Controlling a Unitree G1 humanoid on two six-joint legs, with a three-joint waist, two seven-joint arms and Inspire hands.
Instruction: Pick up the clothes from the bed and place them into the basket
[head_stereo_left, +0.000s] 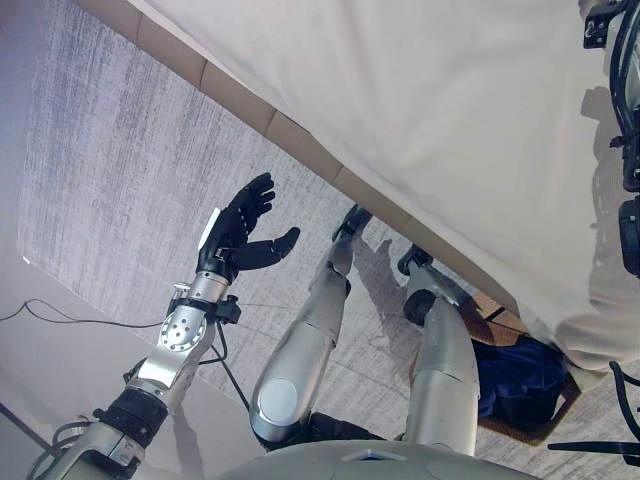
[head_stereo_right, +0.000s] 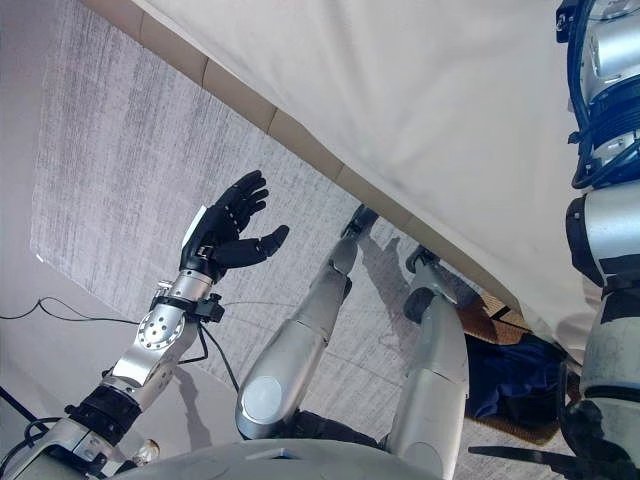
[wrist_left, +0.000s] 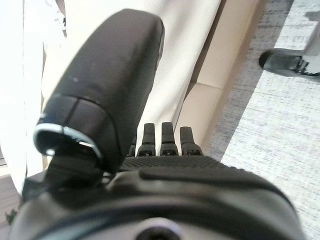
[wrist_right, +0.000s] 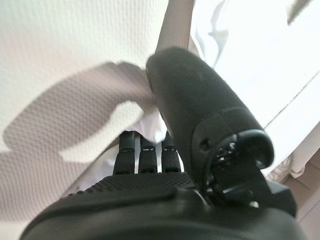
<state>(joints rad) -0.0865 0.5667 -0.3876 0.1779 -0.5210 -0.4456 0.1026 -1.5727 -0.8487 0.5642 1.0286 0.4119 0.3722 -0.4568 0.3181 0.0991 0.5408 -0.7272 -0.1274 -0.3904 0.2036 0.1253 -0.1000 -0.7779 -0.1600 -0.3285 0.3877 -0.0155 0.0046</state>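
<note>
The bed (head_stereo_left: 420, 90) with its cream sheet lies across the upper right. My right arm reaches over it at the right edge. In the right wrist view my right hand (wrist_right: 200, 125) has its thumb and fingers closing on a raised fold of white cloth (wrist_right: 172, 30) on the sheet; the fingertips are hidden in it. My left hand (head_stereo_left: 238, 232) is open and empty above the grey carpet, apart from the bed; it also shows in the left wrist view (wrist_left: 125, 75). A brown woven basket (head_stereo_left: 560, 405) stands on the floor by the bed, with blue clothing (head_stereo_left: 515, 375) in it.
The bed's tan base (head_stereo_left: 240, 100) runs diagonally beside the grey carpet (head_stereo_left: 110, 170). A paler floor strip (head_stereo_left: 60, 340) lies at the lower left. More bright white cloth (wrist_right: 240, 45) lies past my right hand.
</note>
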